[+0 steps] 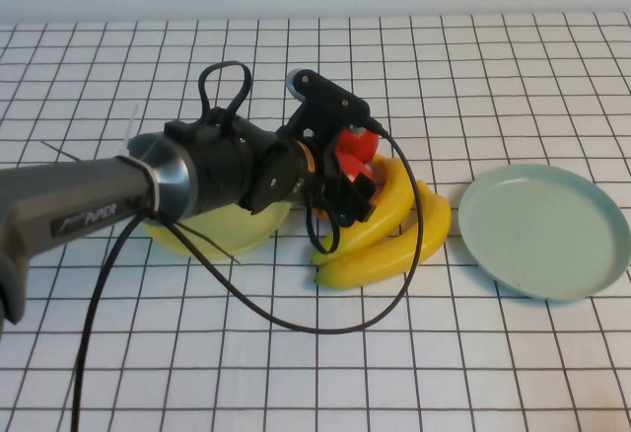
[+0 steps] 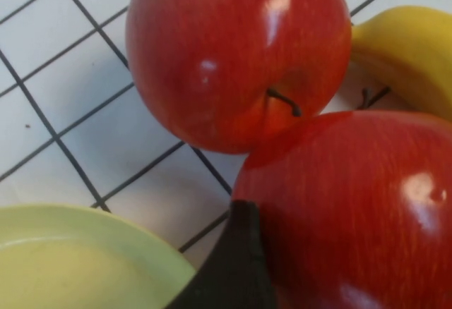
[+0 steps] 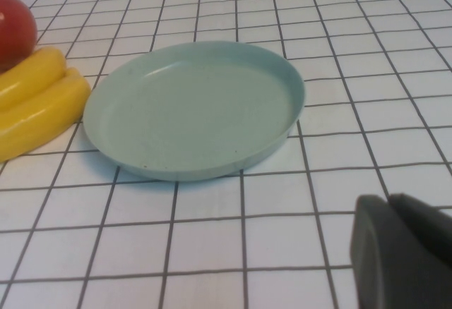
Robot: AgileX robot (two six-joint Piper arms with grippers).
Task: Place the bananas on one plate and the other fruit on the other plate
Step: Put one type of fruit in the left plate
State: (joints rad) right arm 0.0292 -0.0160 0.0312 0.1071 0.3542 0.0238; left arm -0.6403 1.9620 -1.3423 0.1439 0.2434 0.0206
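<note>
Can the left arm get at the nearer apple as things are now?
Probably yes. The left gripper is open and already down at the two apples, beside the yellow plate; nothing blocks it. The right gripper is shut, parked aside.

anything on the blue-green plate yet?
No. The blue-green plate is bare in both views. Bananas lie beside it on the table; left claw is at the apples, which it partly covers.

Lab bench: gridded tabletop (image 1: 513,353)
</note>
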